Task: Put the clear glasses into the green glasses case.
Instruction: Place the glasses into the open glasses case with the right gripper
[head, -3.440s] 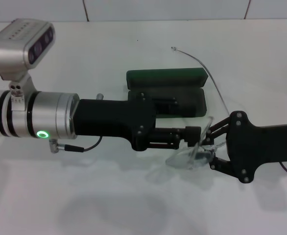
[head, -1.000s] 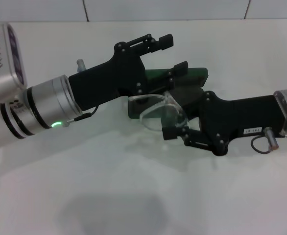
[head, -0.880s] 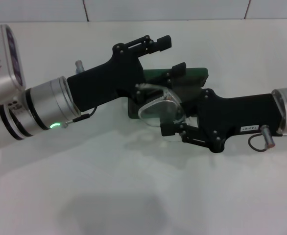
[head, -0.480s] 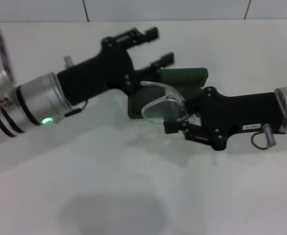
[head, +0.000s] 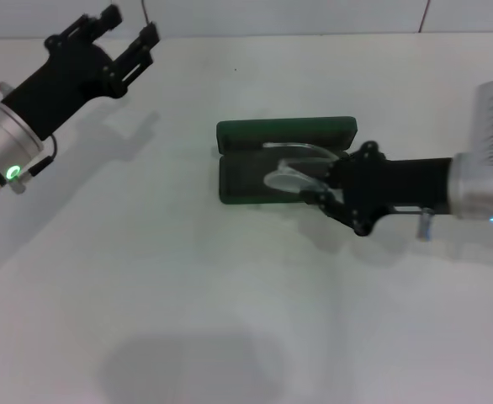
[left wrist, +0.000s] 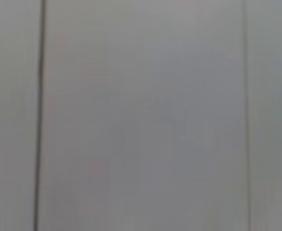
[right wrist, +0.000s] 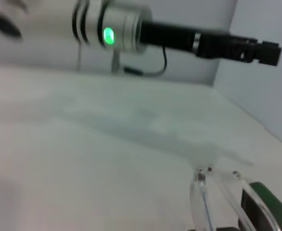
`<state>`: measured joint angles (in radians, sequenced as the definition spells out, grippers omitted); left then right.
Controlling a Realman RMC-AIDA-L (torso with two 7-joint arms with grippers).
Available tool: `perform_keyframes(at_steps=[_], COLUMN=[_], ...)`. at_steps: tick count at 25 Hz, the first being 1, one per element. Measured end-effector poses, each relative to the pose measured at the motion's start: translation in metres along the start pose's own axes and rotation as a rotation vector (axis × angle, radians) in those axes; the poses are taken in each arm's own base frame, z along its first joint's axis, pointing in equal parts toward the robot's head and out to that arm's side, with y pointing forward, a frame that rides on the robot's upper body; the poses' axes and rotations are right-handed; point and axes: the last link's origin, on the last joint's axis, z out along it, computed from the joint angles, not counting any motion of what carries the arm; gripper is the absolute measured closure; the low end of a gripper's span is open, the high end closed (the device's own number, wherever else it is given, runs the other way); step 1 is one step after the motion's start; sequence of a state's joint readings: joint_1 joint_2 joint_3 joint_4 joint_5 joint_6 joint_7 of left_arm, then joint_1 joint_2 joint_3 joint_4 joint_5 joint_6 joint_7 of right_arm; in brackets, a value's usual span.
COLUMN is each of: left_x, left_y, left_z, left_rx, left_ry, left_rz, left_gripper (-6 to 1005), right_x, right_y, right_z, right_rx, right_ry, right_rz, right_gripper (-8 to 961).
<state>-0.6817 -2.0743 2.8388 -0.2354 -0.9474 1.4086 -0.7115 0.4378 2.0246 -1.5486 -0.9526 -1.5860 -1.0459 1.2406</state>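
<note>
The right gripper [head: 320,190] is clamped on the clear glasses [head: 290,171], holding them low over the open green glasses case [head: 263,160], directly beneath its fingertips. This looks like the placing step; next it should lower and release. The left gripper [head: 127,34], jaws spread and empty, sits well away to the far left.

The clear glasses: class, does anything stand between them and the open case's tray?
Nothing visible does. The right gripper holds the clear glasses over the open green glasses case, its lid raised behind. The left gripper is far off at the table's back left.
</note>
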Motion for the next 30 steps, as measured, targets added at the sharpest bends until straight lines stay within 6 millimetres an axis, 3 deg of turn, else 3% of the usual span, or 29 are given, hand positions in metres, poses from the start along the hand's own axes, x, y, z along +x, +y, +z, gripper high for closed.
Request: perform_keyframes(at_steps=[8,14,30], left_x=[-0.006,-0.007,-0.008], left_y=[0.001,0.003,0.008], left_z=[0.004,0.007,0.010], left_rx=[0.013,-0.002,-0.035], left_ry=[-0.041,-0.045,-0.063], left_rz=[-0.003,-0.022,-0.019], left_gripper=[390,390,390], right_x=[-0.005,-0.005,0.003], right_y=[0.006,0.009,0.011], right_z=[0.037,0.053,0.058], right_rx=[0.138,0.205,0.257], right_ry=[0.129,0.181,0.226], right_rz=[-0.174,-0.258,-0.277], right_gripper=[806,804,800])
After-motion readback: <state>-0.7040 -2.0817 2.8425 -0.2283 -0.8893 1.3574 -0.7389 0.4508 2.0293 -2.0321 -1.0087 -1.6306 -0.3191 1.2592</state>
